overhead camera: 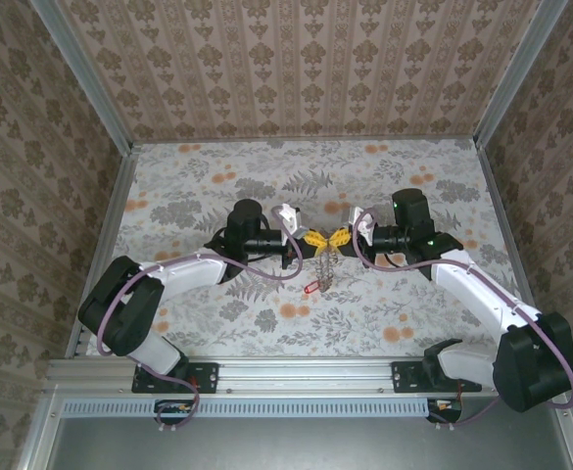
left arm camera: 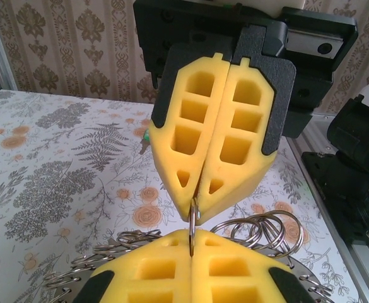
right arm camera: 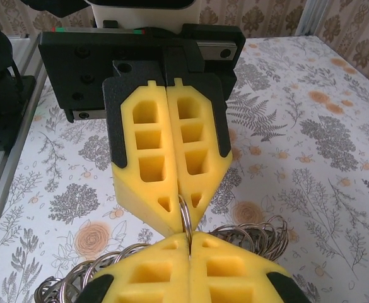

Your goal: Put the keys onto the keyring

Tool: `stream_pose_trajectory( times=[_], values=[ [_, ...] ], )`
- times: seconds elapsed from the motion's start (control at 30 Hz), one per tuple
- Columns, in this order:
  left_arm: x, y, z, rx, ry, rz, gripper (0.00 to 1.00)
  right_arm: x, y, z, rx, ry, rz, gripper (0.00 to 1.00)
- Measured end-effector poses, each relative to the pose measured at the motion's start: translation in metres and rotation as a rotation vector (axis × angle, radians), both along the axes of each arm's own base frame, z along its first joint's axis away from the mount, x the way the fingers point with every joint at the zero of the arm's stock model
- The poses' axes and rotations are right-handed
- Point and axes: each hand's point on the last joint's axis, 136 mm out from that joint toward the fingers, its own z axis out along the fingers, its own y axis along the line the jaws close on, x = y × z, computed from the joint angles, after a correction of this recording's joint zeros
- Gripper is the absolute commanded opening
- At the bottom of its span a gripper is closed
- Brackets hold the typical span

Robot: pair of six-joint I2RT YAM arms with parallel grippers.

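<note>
As the arms met tip to tip above the floral-patterned counter: both yellow-foam-padded grippers faced each other, noses nearly touching.
Left gripper: pads pressed together, pinching one thin wire link at the seam.
Right gripper: pads likewise pressed together, nipping the same link from the other side.
Keyring: silvery-grey metal chain keyring was held off the counter between the two noses, and the rest sagged in loops below them.
Red thing: a small red thing showed low beside the hanging chain.
Risk 1: the link sat at the very tips, so a slight pull apart would probably slide it out of one seam and drop the chain.
Risk 2: soft foam on thin wire looked a poor hold, and any twist between the arms could roll or spring the link.
Risk 3: swinging loops might snag a pad.
Hidden: how deep the link ran into either seam.
Unclear: whether the red thing was threaded on the chain or lay loose on the counter.
Unclear: any keys, too small to pick out.
</note>
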Motion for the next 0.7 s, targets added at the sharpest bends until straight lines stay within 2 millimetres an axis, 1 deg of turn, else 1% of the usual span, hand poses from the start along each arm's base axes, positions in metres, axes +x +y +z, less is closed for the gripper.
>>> stream_pose_trajectory(
  times=[0.17, 0.33, 0.37, 0.43, 0.47, 0.7],
  values=[
    [-0.0007, -0.0006, -0.0019, 0.017, -0.012, -0.006, 0.08, -0.0006, -0.0004, -0.002, -0.007, 0.014, 0.001, 0.0],
    [-0.0021, -0.0009, -0.0049, 0.029, -0.019, -0.011, 0.07, -0.0016, -0.0005, -0.0048, -0.018, 0.029, 0.006, 0.0],
    [-0.0021, -0.0009, -0.0053, 0.032, -0.02, -0.011, 0.06, -0.0019, -0.0007, -0.0051, -0.021, 0.032, 0.007, 0.0],
    [-0.0017, -0.0011, -0.0051, 0.038, -0.021, -0.013, 0.01, -0.0015, -0.0007, -0.0048, -0.027, 0.035, 0.007, 0.0],
    [-0.0013, -0.0014, -0.0049, 0.042, -0.028, -0.014, 0.0, -0.0011, -0.0008, -0.0047, -0.029, 0.037, 0.007, 0.0],
    [-0.0007, -0.0015, -0.0065, 0.069, -0.043, -0.012, 0.0, 0.0008, -0.0017, -0.0059, -0.044, 0.043, -0.007, 0.0]
  ],
)
